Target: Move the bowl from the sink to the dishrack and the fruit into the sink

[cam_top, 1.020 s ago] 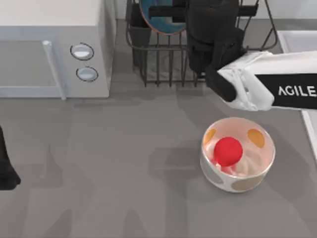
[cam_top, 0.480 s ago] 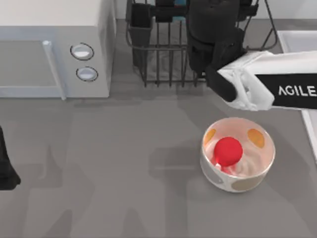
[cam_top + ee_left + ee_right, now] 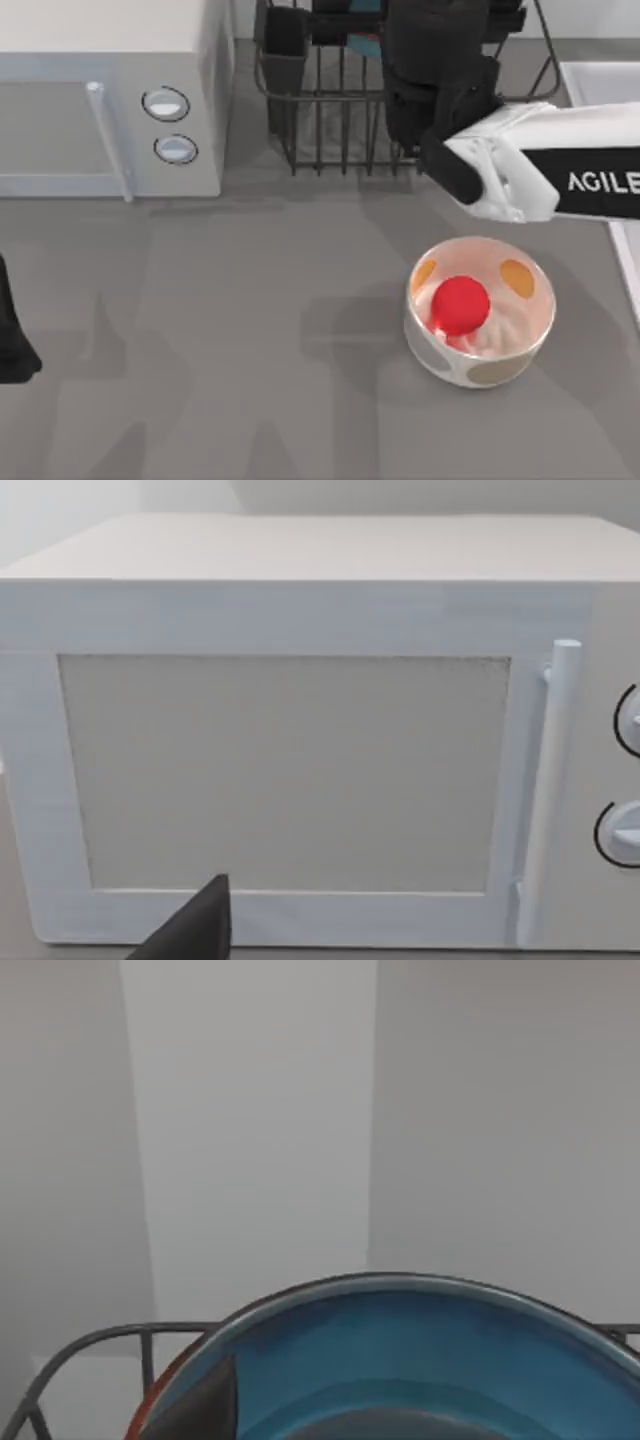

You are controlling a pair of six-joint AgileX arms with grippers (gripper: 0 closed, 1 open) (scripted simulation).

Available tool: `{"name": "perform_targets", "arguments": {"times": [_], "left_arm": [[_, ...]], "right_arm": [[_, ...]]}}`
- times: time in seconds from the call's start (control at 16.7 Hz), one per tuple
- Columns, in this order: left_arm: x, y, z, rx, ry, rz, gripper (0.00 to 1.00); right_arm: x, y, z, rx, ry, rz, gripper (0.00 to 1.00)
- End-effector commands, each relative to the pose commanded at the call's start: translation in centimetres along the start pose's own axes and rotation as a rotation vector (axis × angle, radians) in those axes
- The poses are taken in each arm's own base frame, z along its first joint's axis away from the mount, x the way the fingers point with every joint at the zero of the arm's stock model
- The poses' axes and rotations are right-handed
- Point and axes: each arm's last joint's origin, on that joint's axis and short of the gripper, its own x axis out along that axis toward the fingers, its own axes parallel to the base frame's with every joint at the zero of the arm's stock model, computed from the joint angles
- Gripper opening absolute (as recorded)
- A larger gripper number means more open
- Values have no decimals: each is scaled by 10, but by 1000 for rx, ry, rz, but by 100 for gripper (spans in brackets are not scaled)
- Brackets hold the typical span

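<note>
the teal-blue round bowl [image 3: 420, 1360] is now sitting lower in the black wire dishrack [image 3: 330, 110] than a second ago. the right end effector [image 3: 435, 60] is hovering there, grip indiscernible. the glossy red fruit [image 3: 460, 305] is lying in the spotted white bowl [image 3: 480, 310] on the grey bench [image 3: 250, 330], in front of the dishrack.

Two bowls [image 3: 478, 310] [image 3: 420, 1360], one fruit [image 3: 460, 304], one dishrack [image 3: 330, 90], one microwave [image 3: 100, 90].

- right arm [image 3: 540, 175] reaches in from the right, its dark wrist over the dishrack [image 3: 330, 110] at the far edge
- fruit [image 3: 460, 305] sits inside the white spotted bowl [image 3: 480, 312], near right
- microwave-like box [image 3: 110, 100] far left
- left arm [image 3: 12, 335] parked at the left edge
</note>
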Motion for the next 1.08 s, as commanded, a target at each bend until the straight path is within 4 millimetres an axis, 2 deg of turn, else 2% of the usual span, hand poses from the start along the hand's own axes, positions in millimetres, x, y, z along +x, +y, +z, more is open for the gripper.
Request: {"name": "perform_targets", "arguments": {"times": [0.18,0.3,0.42,0.54,0.66,0.78,0.96,1.08], "left_arm": [[0,0,0,0,0,0,100],[0,0,0,0,0,0,100],[0,0,0,0,0,0,100],[0,0,0,0,0,0,100],[0,0,0,0,0,0,100],[0,0,0,0,0,0,100],[0,0,0,0,0,0,100],[0,0,0,0,0,0,100]], "right_arm": [[-1,-38,5,-36,59,-28,100],[-9,-77,13,-62,115,-51,100],[-30,-120,25,-75,165,-72,100],[-62,-163,40,-72,193,-89,100],[-106,-199,50,-56,196,-97,100],[-152,-227,50,-36,181,-98,100],[-214,-251,29,-11,135,-83,100],[-242,-258,7,0,100,-65,100]]}}
